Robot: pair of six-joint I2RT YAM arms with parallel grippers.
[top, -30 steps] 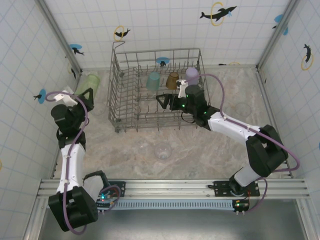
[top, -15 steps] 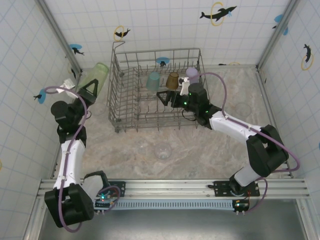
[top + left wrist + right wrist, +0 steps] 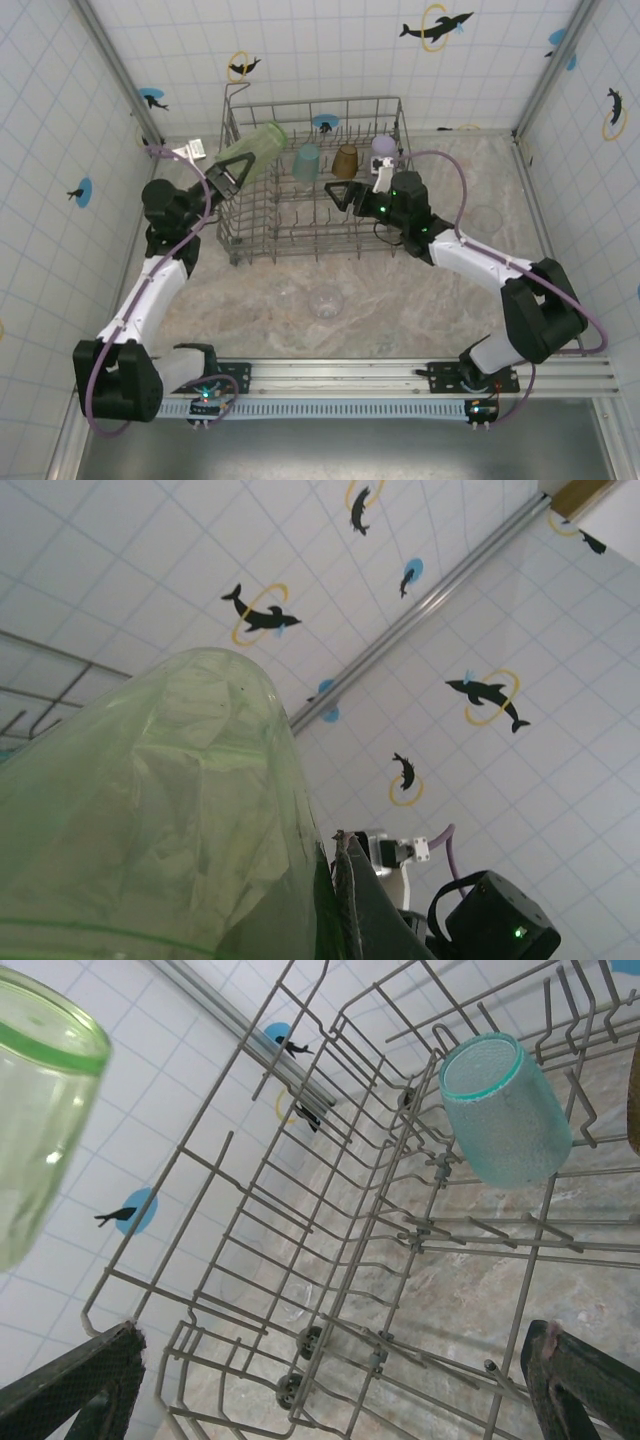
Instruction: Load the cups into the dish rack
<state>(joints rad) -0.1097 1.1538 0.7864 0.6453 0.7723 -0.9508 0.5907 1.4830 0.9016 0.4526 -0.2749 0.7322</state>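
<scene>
My left gripper is shut on the light green cup, which lies tilted in the air over the left rim of the dish rack. Close up, that green cup sits against a dark finger. A teal cup, an amber cup and a lavender cup stand in the rack's back row. My right gripper hangs open over the rack's middle, holding nothing. Its wrist view has the teal cup on the tines, the green cup at the upper left, and open jaws above the rack wires.
A clear cup lies on the table in front of the rack, and another clear cup stands at the right. A further clear cup shows through the rack's wires. Tiled walls close in on three sides.
My left arm has swung the green cup from beside the left wall up and rightward to the rack's left rim. The right gripper has drifted slightly right and stayed open.
</scene>
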